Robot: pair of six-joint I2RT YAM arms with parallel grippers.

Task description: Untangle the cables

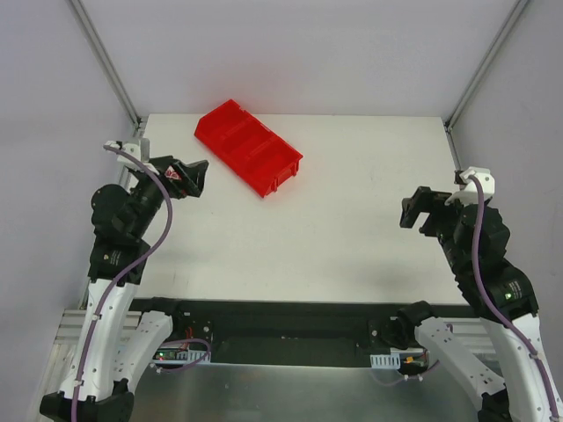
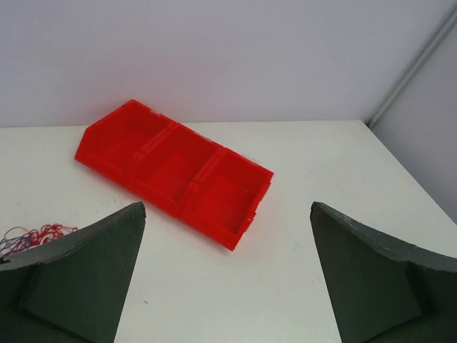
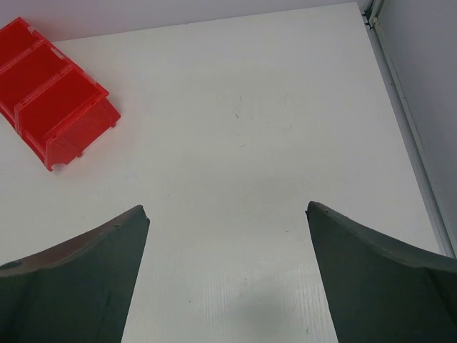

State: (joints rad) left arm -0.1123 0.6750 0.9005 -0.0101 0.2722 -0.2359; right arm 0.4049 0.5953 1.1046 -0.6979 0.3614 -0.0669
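Starting at the near edge, a bare metal plate (image 1: 290,387) carries the 2 arm bases, and beyond it a white desk (image 1: 334,246) runs back to pale grey walls (image 1: 299,53), with a slim aluminium post (image 1: 106,61) rising at each far corner. The left fingers (image 1: 195,176) sit over the desk's left side and the right fingers (image 1: 413,211) over its right side, well apart from each other. In the left wrist view the left fingers (image 2: 78,279) are spread wide with nothing between them; in the right wrist view the right fingers (image 3: 78,279) are equally wide, with only bare desk in the gap. The cables (image 2: 32,234) show best in the left wrist view: a small curly tangle of red, bluish and pale strands lying on the desk at the picture's left edge, just beside the left-hand finger and partly hidden behind it; whether they touch it I cannot tell. Farther back, near the far-left part of the desk, a red plastic bin (image 1: 249,146) with 3 compartments lies at an angle, apart from the tangle. A small red patch at the left gripper in the top view is too small to make out.
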